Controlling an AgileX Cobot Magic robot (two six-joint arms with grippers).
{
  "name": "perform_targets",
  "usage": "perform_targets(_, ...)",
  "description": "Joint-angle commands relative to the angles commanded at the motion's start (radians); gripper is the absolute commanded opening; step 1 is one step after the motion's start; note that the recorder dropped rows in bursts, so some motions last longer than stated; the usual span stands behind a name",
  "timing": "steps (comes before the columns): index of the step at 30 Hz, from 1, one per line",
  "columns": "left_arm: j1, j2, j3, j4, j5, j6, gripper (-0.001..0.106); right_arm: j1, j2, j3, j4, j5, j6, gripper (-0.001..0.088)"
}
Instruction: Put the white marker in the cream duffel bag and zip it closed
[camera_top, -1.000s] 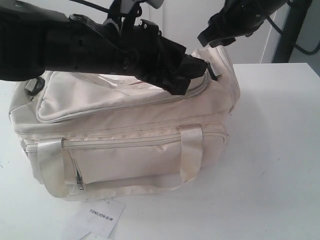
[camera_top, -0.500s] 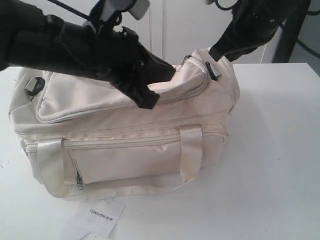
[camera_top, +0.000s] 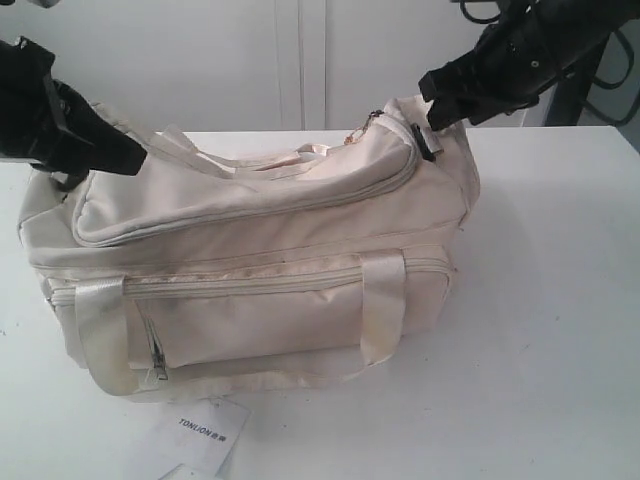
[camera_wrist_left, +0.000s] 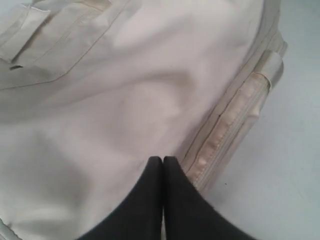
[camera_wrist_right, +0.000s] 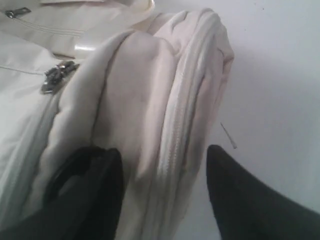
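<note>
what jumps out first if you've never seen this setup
A big cream duffel bag fills the middle of the white table, with a white card lying in front of it. The right tool straddles the bag's right end with jaws apart. The left tool, shut, hangs over the bag's left end.

I've pulled the left gripper (camera_top: 130, 160) back off the bag (camera_top: 250, 200). A second ago it reached across the top flap to the right end, then sat mid-flap. Now it hangs at the bag's left end. That uncovers the rear strap (camera_top: 185, 150) lying on the flap. The right gripper (camera_top: 432, 98) has come down slightly, jaws either side of the bag's right end.
</note>
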Motion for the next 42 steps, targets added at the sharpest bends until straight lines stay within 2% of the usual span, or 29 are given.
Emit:
perform_targets(1,0.0,0.0,0.0,0.0,0.0,0.0,0.0,0.0,0.0,0.0,0.0,0.006,-0.004,0.0088)
perform_targets(2,0.0,0.0,0.0,0.0,0.0,0.0,0.0,0.0,-0.004,0.0,0.0,0.01,-0.004,0.0001)
perform_targets(20,0.0,0.0,0.0,0.0,-0.022,0.0,0.0,-0.002,-0.08,0.0,-0.035,0.171,0.05,0.0003)
perform_targets(22,0.0,0.002,0.0,0.0,-0.022,0.0,0.0,-0.002,-0.079,0.0,-0.036,0.167,0.05,0.0061)
perform_targets(24,0.0,0.002,0.0,0.0,-0.022,0.0,0.0,-0.002,-0.079,0.0,-0.036,0.162,0.053,0.0176)
perform_targets(26,0.0,0.002,0.0,0.0,-0.026,0.0,0.0,-0.002,-0.079,0.0,-0.039,0.16,0.075,0.0338)
perform_targets(29,0.0,0.002,0.0,0.0,-0.026,-0.004,0.0,-0.002,-0.081,0.0,-0.054,0.16,0.095,0.0511)
perform_targets(33,0.0,0.002,0.0,0.002,-0.065,-0.023,0.0,-0.002,-0.103,0.0,-0.124,0.157,0.103,0.0528)
perform_targets(36,0.002,0.002,0.0,0.019,-0.121,-0.08,0.0,-0.004,-0.129,0.0,-0.211,0.151,0.147,0.0488)
perform_targets(37,0.002,0.002,0.0,0.033,-0.14,-0.093,0.0,-0.008,-0.139,0.0,-0.239,0.155,0.15,0.045)
perform_targets(40,0.002,0.002,0.0,0.09,-0.178,-0.137,0.0,-0.034,-0.165,0.0,-0.277,0.169,0.152,0.0224)
perform_targets(42,0.002,0.0,0.0,0.155,-0.192,-0.184,0.0,-0.059,-0.181,0.0,-0.277,0.175,0.152,0.0017)
